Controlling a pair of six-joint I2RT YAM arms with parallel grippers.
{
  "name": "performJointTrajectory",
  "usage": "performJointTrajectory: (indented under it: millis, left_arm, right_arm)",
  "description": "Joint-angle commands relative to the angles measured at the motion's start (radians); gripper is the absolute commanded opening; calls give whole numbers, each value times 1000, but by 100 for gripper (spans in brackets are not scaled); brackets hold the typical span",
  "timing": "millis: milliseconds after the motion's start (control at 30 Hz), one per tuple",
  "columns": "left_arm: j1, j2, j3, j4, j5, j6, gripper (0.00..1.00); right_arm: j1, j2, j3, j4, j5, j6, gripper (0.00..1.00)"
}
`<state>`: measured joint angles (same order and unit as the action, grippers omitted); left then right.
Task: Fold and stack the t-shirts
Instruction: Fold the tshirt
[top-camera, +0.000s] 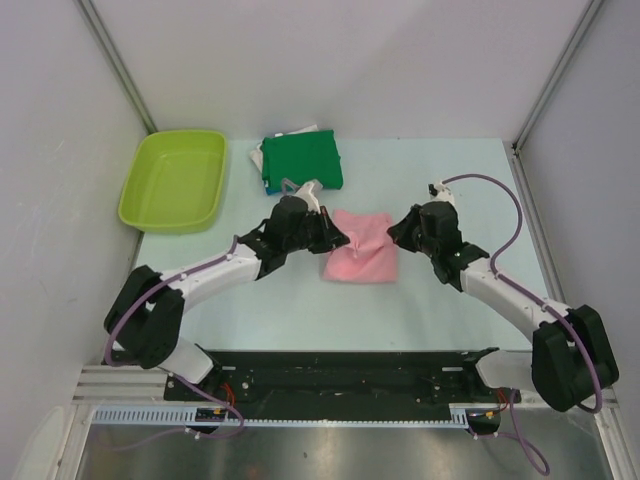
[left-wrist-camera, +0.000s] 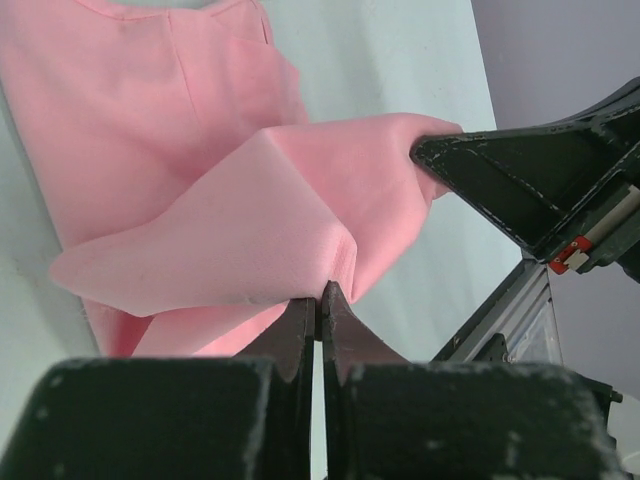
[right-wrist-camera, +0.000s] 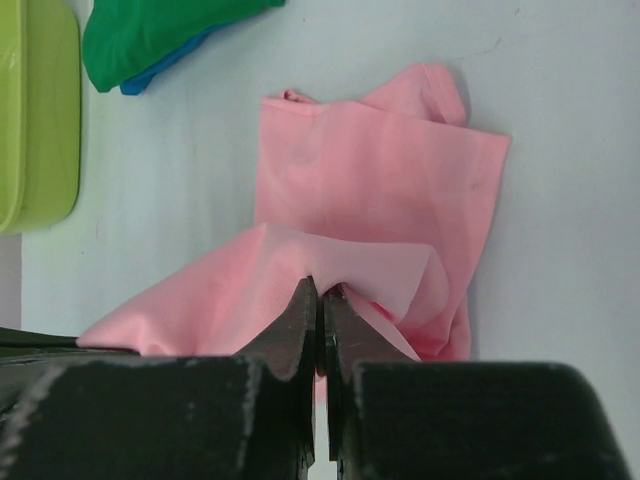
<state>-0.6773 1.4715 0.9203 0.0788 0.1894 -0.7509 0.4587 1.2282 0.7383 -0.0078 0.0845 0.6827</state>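
Note:
A light pink t-shirt (top-camera: 362, 250) lies partly folded on the pale table between my two arms. My left gripper (left-wrist-camera: 321, 292) is shut on an edge of the pink t-shirt (left-wrist-camera: 200, 230), lifting a fold of it off the table. My right gripper (right-wrist-camera: 322, 288) is shut on the opposite edge of the same shirt (right-wrist-camera: 380, 180). In the top view the left gripper (top-camera: 336, 237) sits at the shirt's left side and the right gripper (top-camera: 397, 232) at its right. A folded dark green t-shirt (top-camera: 302, 160) tops a stack behind, with blue (right-wrist-camera: 160, 72) showing under it.
A lime green plastic tub (top-camera: 175, 180) stands at the back left, next to the folded stack. White cloth (top-camera: 262, 152) peeks out under the green shirt. Grey walls close in the table on both sides and behind.

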Motion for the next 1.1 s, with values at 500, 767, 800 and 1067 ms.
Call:
performJointTrajectory:
  millis: [500, 767, 800, 1067]
  left_arm:
    - [170, 375, 229, 165, 142, -53, 0]
    - [263, 533, 471, 165, 133, -50, 100]
    - [274, 529, 480, 177, 133, -51, 100]
    - [246, 241, 280, 96, 94, 2, 100]
  right_arm:
    - [-169, 419, 200, 244, -200, 28, 0]
    - [-213, 579, 314, 363, -111, 28, 61]
    - [-215, 577, 314, 402, -97, 26, 70]
    - [-126, 340, 314, 304, 37, -120, 100]
